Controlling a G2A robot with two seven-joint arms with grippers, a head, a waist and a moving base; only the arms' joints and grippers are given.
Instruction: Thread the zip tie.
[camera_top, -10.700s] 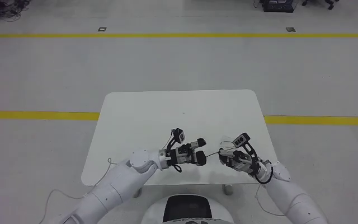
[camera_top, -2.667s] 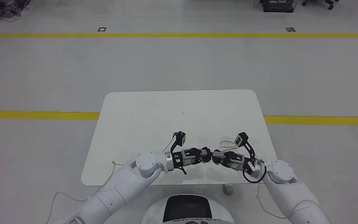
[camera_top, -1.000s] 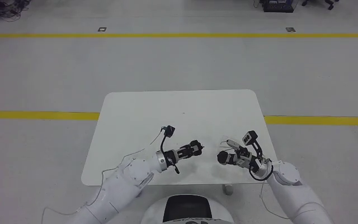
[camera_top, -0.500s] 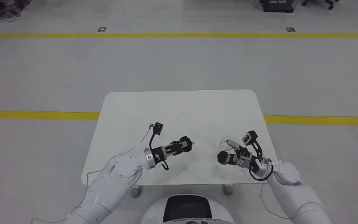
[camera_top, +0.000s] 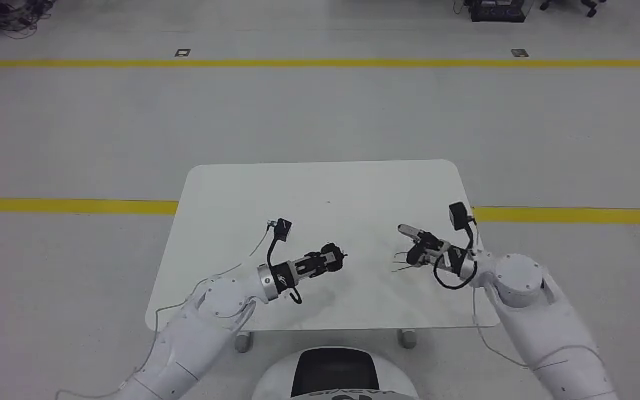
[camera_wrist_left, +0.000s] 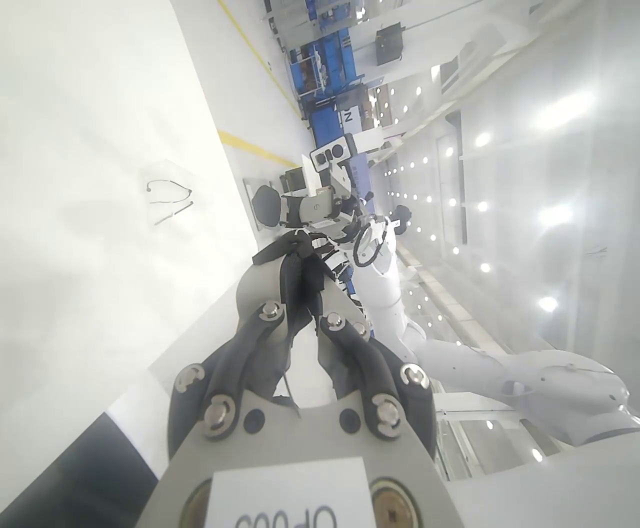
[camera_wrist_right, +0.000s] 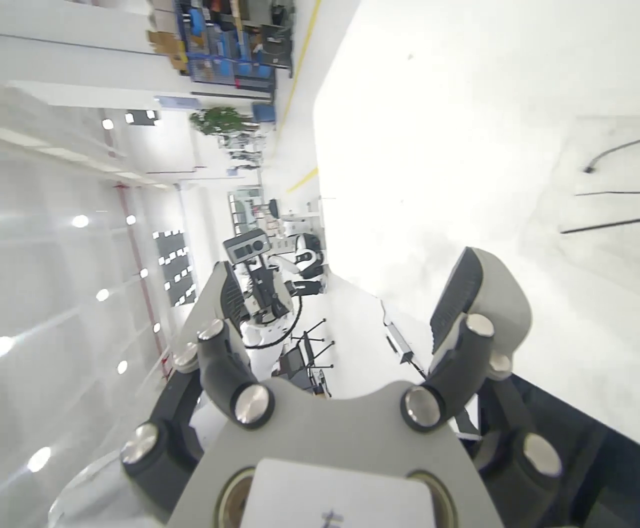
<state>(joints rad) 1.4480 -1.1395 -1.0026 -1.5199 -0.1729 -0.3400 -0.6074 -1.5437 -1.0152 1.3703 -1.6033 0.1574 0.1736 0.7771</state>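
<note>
Two grippers near table (camera_top: 300, 200) front edge: left gripper (camera_wrist_left: 299, 260) pinched zip tie (camera_wrist_left: 288, 386), mostly hidden; right gripper (camera_wrist_right: 345, 285) spread open

Smooth matt white worktop (camera_top: 300, 200); right gripper (camera_wrist_right: 345, 272) brushed metal, ribbed black rubber pads (camera_wrist_right: 452, 295); zip tie (camera_wrist_left: 289, 387) thin black plastic.

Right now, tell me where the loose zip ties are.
The loose zip ties lie on the table, right side in the top view, beside the open right gripper.
</note>
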